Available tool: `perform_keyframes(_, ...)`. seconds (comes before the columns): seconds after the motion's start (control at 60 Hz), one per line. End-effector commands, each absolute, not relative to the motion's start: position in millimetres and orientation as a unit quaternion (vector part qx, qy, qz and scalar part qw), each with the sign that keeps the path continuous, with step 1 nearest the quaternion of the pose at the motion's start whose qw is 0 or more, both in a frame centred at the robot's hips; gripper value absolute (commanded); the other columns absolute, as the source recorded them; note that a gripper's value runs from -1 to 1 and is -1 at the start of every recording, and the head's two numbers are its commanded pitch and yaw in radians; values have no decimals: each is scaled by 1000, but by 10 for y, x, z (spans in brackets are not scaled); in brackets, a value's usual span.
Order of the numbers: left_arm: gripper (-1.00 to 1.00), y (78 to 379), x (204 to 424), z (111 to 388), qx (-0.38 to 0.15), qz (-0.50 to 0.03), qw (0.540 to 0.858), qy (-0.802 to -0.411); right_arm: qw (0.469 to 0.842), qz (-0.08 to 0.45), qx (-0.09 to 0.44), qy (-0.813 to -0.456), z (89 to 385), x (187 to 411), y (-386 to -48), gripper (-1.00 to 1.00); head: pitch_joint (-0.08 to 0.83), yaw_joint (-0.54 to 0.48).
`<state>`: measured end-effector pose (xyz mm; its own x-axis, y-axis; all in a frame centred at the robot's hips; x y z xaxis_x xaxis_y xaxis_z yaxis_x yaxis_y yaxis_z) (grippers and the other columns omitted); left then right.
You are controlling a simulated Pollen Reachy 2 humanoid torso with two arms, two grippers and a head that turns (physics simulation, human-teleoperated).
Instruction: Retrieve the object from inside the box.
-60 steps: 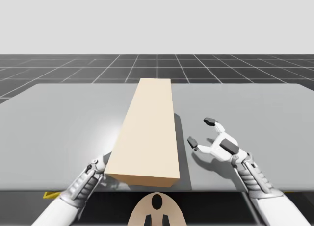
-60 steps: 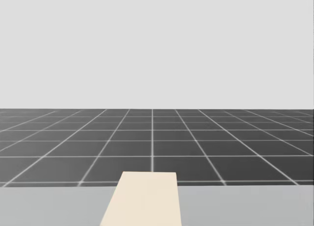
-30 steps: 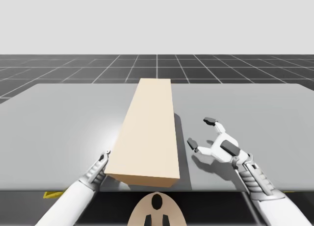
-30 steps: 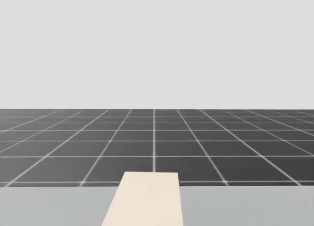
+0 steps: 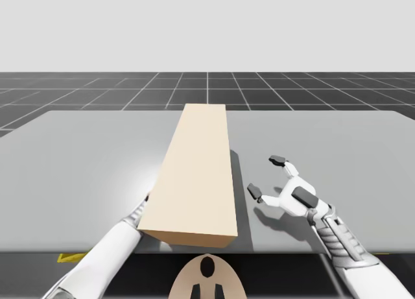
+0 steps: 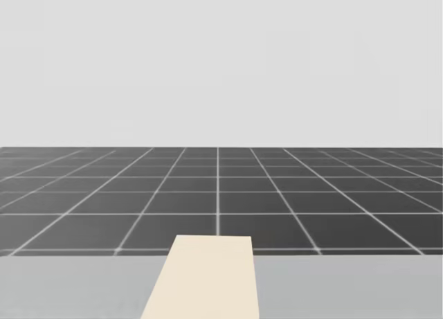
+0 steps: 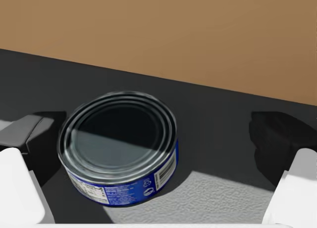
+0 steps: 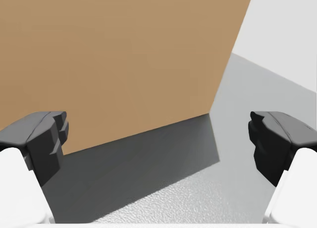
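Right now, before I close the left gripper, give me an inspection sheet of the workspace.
Surface: grey table, flat.
Job's things: long tan box lying along the table's middle; blue flat round can upright in shadow by the box's brown wall.
Clutter: nothing seen.
Grippers: left gripper open, can between its fingers, ungripped; right gripper open beside the box.
Cables: nothing seen.
Surroundings: dark gridded floor, pale backdrop.

The low blue can point(image 7: 119, 149) carries a barcode point(image 7: 165, 174) and fine print, none of it readable.
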<state>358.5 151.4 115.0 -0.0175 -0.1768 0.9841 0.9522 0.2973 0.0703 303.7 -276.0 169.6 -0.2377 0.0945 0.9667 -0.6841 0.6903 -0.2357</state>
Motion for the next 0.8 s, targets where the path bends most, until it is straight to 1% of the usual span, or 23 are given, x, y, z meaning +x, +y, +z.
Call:
perform_keyframes(0.017,-890,1501,3643,1065,-363,-483,601,-523,581,336,206,-712,1693,3029,-2752,-1000,-3,-10)
perform_keyframes(0.033,177,1505,3656,1068,-360,-484,601,-524,581,336,206,-712,1694,3028,-2748,-1000,-2,-11)
perform_keyframes(0.05,911,1506,3663,1070,-362,-484,602,-523,581,336,205,-712,1693,3028,-2748,-1000,-1,-11)
perform_keyframes(0.067,986,1506,3665,1072,-362,-484,601,-523,581,336,205,-713,1693,3028,-2747,-1000,0,-12)
perform_keyframes(0.35,1000,1579,3743,1122,-355,-484,605,-523,579,337,202,-714,1703,3023,-2743,-1000,6,-15)
perform_keyframes(0.467,1000,1709,3763,1184,-348,-479,607,-530,578,336,201,-716,1708,3024,-2748,-1000,3,-17)
perform_keyframes(0.55,1000,1842,3757,1231,-339,-472,610,-538,577,336,201,-717,1713,3021,-2751,-1000,3,-16)
perform_keyframes(0.8,1000,2421,3649,1365,-306,-438,622,-572,575,334,200,-719,1726,3021,-2768,-1000,-2,-15)
